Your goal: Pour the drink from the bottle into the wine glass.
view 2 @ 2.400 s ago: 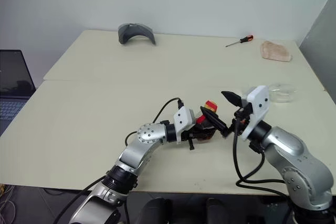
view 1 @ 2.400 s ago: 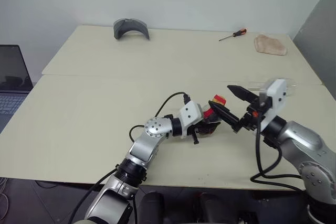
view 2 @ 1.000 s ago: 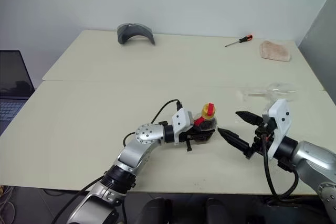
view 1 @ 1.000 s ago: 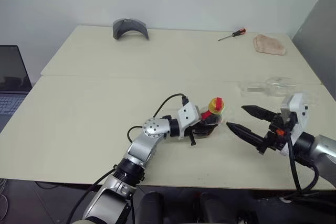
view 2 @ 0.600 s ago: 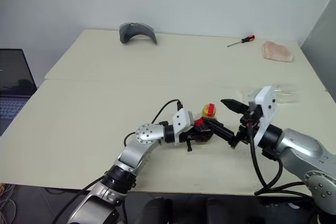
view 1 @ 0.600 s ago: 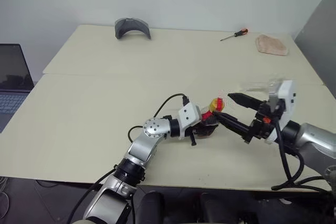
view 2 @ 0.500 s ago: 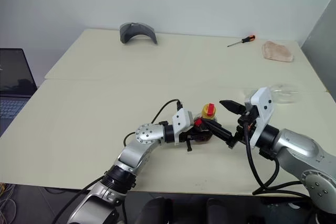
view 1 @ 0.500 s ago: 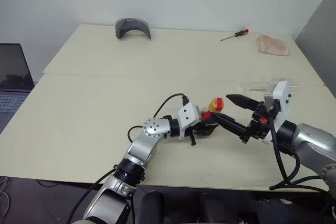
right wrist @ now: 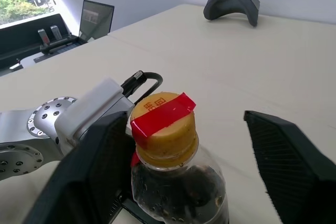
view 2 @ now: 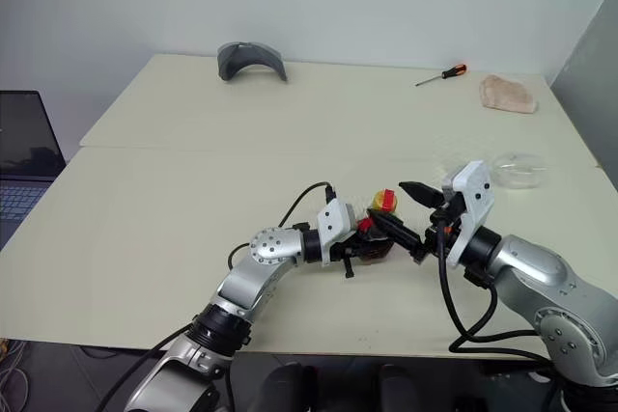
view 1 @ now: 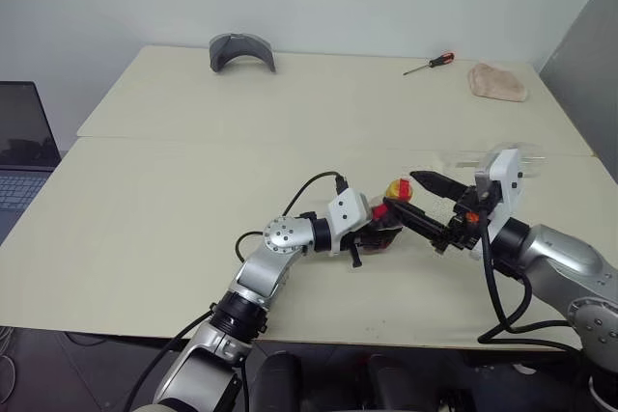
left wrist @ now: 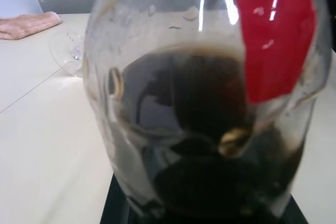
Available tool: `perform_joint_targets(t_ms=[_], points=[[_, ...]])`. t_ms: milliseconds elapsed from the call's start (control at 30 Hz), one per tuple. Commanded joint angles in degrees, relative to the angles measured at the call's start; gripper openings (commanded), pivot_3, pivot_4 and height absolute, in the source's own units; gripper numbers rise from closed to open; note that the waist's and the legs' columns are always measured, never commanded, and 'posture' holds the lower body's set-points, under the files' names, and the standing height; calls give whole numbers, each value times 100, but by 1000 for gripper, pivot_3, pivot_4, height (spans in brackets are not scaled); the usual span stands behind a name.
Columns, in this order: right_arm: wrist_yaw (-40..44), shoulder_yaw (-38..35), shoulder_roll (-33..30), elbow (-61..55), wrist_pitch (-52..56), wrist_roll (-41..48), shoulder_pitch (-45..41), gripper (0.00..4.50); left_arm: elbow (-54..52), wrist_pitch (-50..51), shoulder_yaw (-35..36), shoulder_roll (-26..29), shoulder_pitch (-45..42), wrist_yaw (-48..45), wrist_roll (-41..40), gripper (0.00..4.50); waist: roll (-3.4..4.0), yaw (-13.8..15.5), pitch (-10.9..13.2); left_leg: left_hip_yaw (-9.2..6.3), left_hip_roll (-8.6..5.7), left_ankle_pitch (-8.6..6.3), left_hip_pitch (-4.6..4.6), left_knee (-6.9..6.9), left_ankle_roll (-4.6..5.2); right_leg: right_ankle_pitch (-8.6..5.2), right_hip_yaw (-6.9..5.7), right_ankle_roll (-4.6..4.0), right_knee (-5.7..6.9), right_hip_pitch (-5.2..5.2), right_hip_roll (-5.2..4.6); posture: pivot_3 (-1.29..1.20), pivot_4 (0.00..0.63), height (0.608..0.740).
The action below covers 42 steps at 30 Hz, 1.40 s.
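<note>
Left end effector (view 1: 379,226) clamped tight on bottle (view 1: 390,210), kept upright on worktop (view 1: 174,209) so cap can come off. Right end effector (right wrist: 191,156) partly open, a finger each side of yellow cap (right wrist: 166,127), prob. ready to twist. Wine glass (view 2: 519,170) just behind right end effector, apart, empty.

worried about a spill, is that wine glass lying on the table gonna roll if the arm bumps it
Probably yes. The wine glass lies on its side on the table, resting on its rounded bowl, so a nudge would likely swing it in an arc. It looks like thin clear glass, so likely light and fragile. It appears empty, so little spill risk.
</note>
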Motion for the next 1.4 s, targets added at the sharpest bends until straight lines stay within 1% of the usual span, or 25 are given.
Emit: perform_joint_targets(t_ms=[33,133,167,300,367,533,600,667,733,800,900,967,1067,1167,1233,1300,1400], points=[[1,-82,94,-87,-172,-37,-65,2528,-237,-90,10,-43,-61,-3,-42,872,0,0,0,0,1,0,0,0,0,0,0,0,0,0,0,0,150,740],[-31,-129,203,-76,-179,18,-99,1450,-248,-80,12,-30,-60,-3,-43,871,0,0,0,0,0,0,0,0,0,0,0,0,1,0,0,0,150,740],[-63,-158,256,-73,-173,74,-116,1222,-252,-77,12,-27,-60,-2,-43,870,0,-1,0,0,0,0,0,0,0,0,0,0,0,0,0,0,150,740],[-275,-276,506,-51,-156,359,-195,1221,-271,-66,20,-13,-47,-11,-46,865,0,-1,0,0,1,0,0,0,0,0,0,-1,1,0,0,0,150,740],[-475,-378,687,-22,-135,644,-257,1221,-286,-61,20,-13,-34,-15,-44,864,1,-1,0,0,1,0,0,0,0,0,0,-1,1,0,0,0,150,740],[-915,-478,899,-3,-75,1288,-363,1221,-322,-47,17,-7,-9,-28,-48,864,1,-2,-1,0,1,0,0,0,0,1,0,-1,1,0,-1,0,150,740],[-1094,-512,932,-3,-56,1527,-398,1182,-337,-38,12,-6,-1,-31,-48,853,4,-3,-2,1,1,0,0,0,0,1,1,-1,2,-1,-1,0,150,740],[-1181,-512,873,-27,-19,1536,-408,1165,-345,-33,3,0,1,-28,-53,846,2,-4,-2,0,1,0,0,0,0,1,0,-1,1,0,-1,0,150,740],[-1099,-405,649,-100,-74,983,-349,1164,-350,-30,0,9,0,-24,-58,846,4,-4,-2,1,0,0,0,0,0,1,1,-1,1,0,-2,0,150,740],[-936,-245,326,-137,-269,206,-242,1164,-361,-25,1,19,1,-22,-61,846,4,-3,-2,1,0,0,0,0,0,1,1,-1,1,0,-2,0,150,740],[-608,-174,-96,3,-740,-838,199,1163,-380,-16,10,27,0,-14,-71,846,4,-1,-2,1,-1,0,0,-1,0,0,0,0,0,-1,-1,0,150,740],[-421,-245,-230,156,-1018,-1287,542,1163,-385,-18,16,28,4,-9,-78,846,3,6,-2,0,-2,0,-1,-1,0,0,0,0,-1,-1,-1,0,150,740],[-313,-446,-102,558,-1494,-1798,1004,1157,-390,-23,19,25,3,-1,-89,846,3,5,-2,1,-2,0,0,0,0,0,1,0,1,0,-1,0,150,740],[-262,-472,74,1259,-2016,-2431,1520,1157,-364,-59,13,8,4,-3,-89,846,4,6,-3,3,-2,1,2,0,0,0,2,0,2,0,-1,0,150,740],[-280,-504,271,1655,-2191,-2620,1723,1157,-369,-67,5,-7,5,-13,-96,846,5,5,-3,4,-2,1,2,-1,0,0,2,0,1,0,0,0,150,740],[-317,-570,501,1894,-2167,-2609,1767,1157,-368,-77,2,-11,1,-19,-96,846,8,1,-5,5,-1,1,3,-1,0,0,3,0,2,0,0,0,150,740],[-188,-515,595,2094,-2211,-2806,1879,1157,-362,-94,10,4,-1,-29,-89,846,19,-16,-11,12,0,1,10,-2,0,0,10,0,6,0,1,0,150,740]])
